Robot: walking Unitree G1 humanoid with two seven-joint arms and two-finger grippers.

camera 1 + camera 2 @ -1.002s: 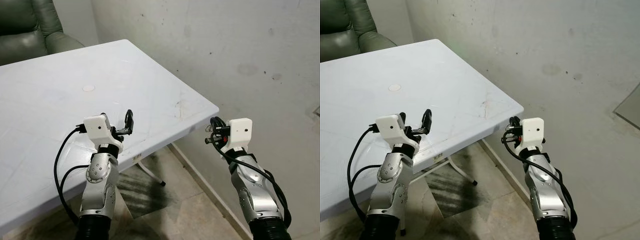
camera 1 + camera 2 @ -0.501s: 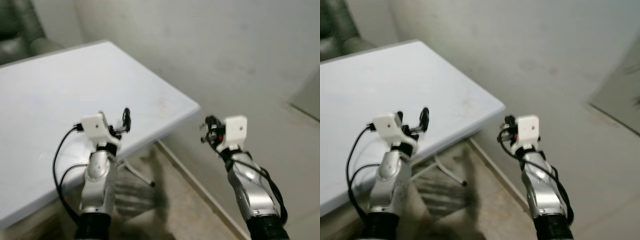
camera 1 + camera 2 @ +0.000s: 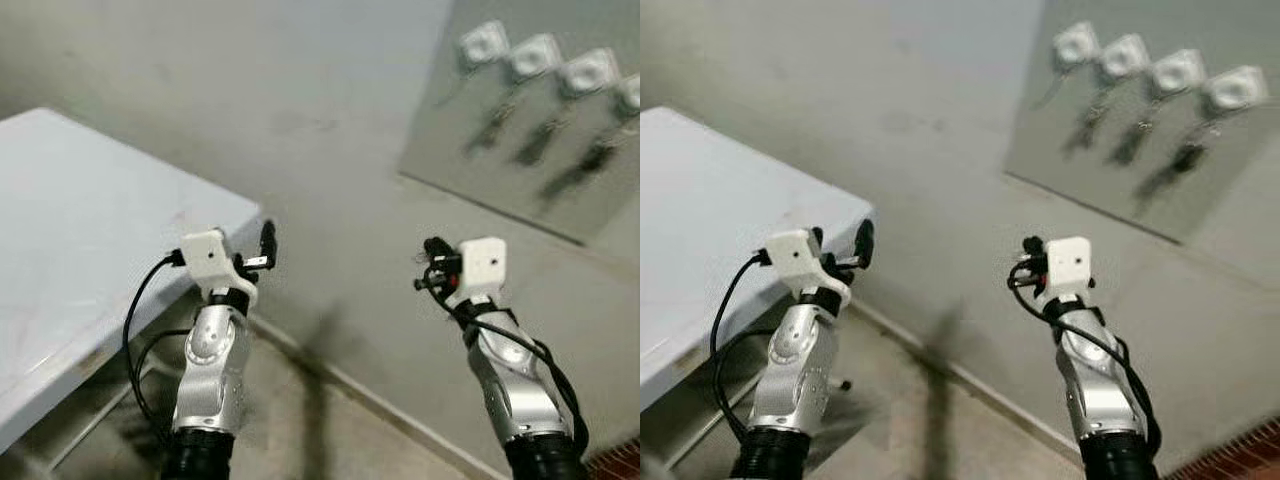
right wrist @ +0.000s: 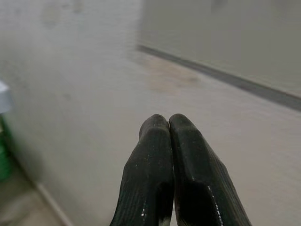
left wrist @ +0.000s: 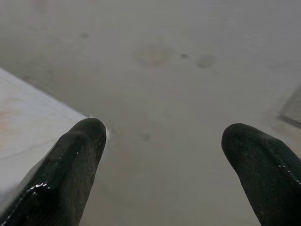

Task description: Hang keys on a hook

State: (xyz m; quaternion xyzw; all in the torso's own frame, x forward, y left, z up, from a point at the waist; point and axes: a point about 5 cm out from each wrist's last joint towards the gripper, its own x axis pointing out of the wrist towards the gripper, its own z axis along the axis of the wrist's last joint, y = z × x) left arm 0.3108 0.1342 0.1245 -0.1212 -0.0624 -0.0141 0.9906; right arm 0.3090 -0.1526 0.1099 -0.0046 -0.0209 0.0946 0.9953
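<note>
Grey plaster wall runs across the whole background, with a white plastic surface (image 3: 70, 220) filling the near left and bare floor below. Nothing lies on the part of the surface in view.

Just off the surface's right corner, the left end effector (image 3: 262, 250) is held up at chest height, its two black fingers (image 5: 75, 165) spread wide apart with nothing between them. It looks parked there, carried ahead of the body and not working on anything.

Further right, the right end effector (image 3: 432, 266) is raised to about the same height and points at the wall. Its fingertips (image 4: 155, 136) are pressed tightly together. No key ring is pinched between them; no metal shows past the pads.

High on the far right, a darker panel (image 3: 500, 190) is fixed to the wall, carrying a row of white hooks (image 3: 1127, 55), several with blurred dark items hanging from them. That row is likely the target, which would explain why both arms are lifted and aimed wallward, though both end effectors are well apart from it.
</note>
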